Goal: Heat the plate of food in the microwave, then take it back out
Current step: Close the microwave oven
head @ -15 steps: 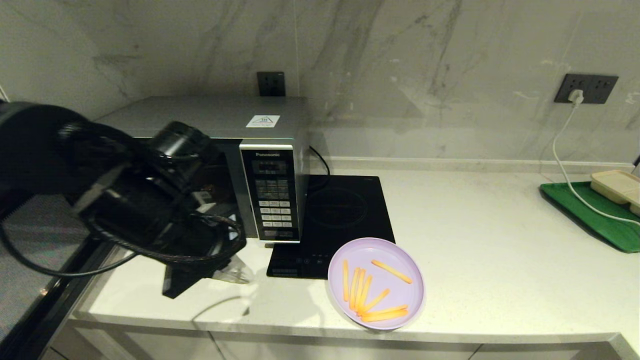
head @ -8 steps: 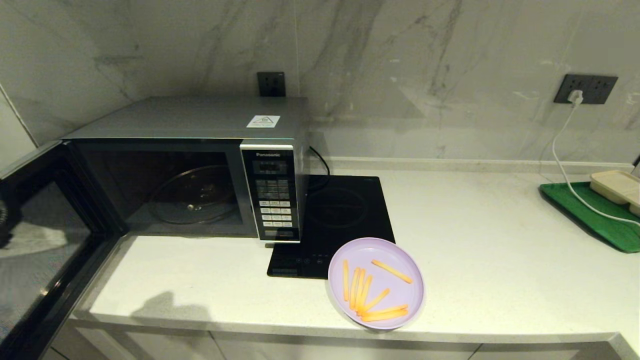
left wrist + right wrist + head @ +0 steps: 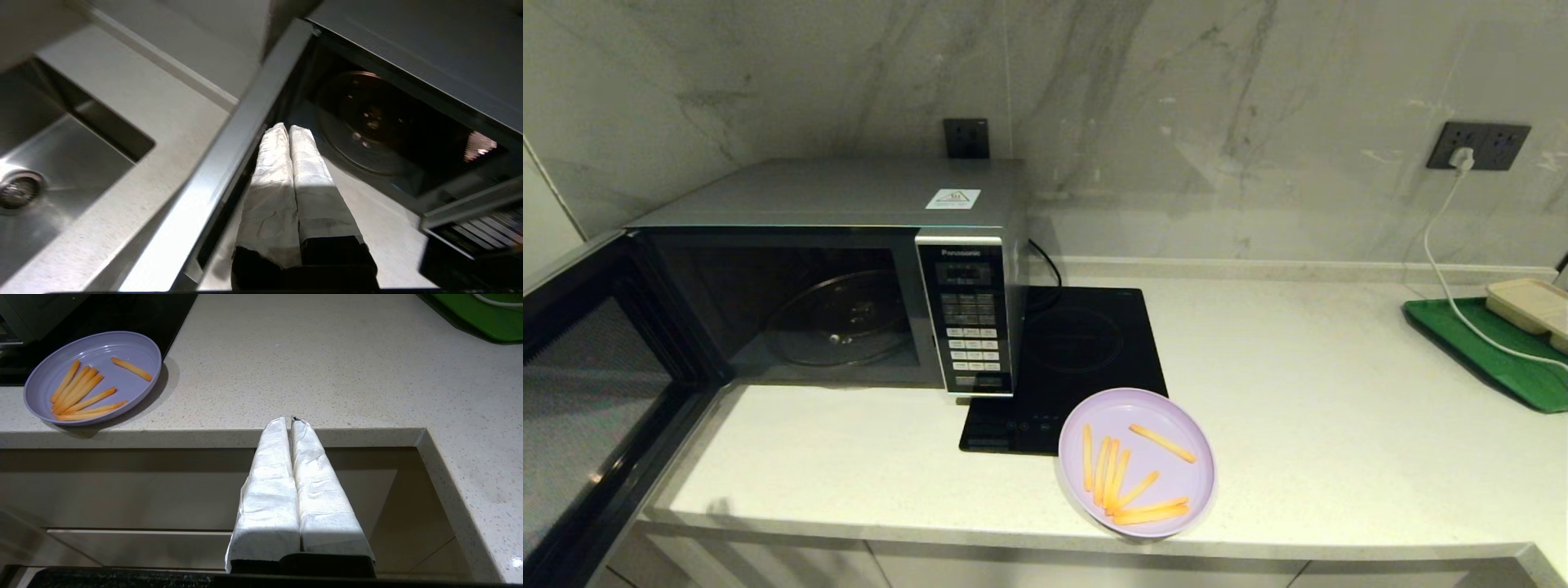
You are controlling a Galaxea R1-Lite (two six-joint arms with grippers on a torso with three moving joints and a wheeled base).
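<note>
The silver microwave (image 3: pixel 841 196) stands at the counter's left with its door (image 3: pixel 588 400) swung wide open, and the glass turntable (image 3: pixel 837 318) inside is bare. A lilac plate of food (image 3: pixel 1137 462) holding several orange fries rests near the counter's front edge, partly over the cooktop's corner. Neither arm shows in the head view. My left gripper (image 3: pixel 289 128) is shut and empty, hanging beside the open door's edge (image 3: pixel 229 163) with the turntable (image 3: pixel 367 122) beyond it. My right gripper (image 3: pixel 288 421) is shut and empty, at the counter's front edge, right of the plate (image 3: pixel 93 375).
A flat black induction cooktop (image 3: pixel 1078 359) lies right of the microwave. A green tray (image 3: pixel 1494 351) with a beige container (image 3: pixel 1531 304) and a white cable sits at the far right. A steel sink (image 3: pixel 36 163) lies left of the microwave door.
The left arm, which filled the head view in front of the microwave a second ago, has withdrawn out of that view. The door stands fully open. The plate has not moved.
</note>
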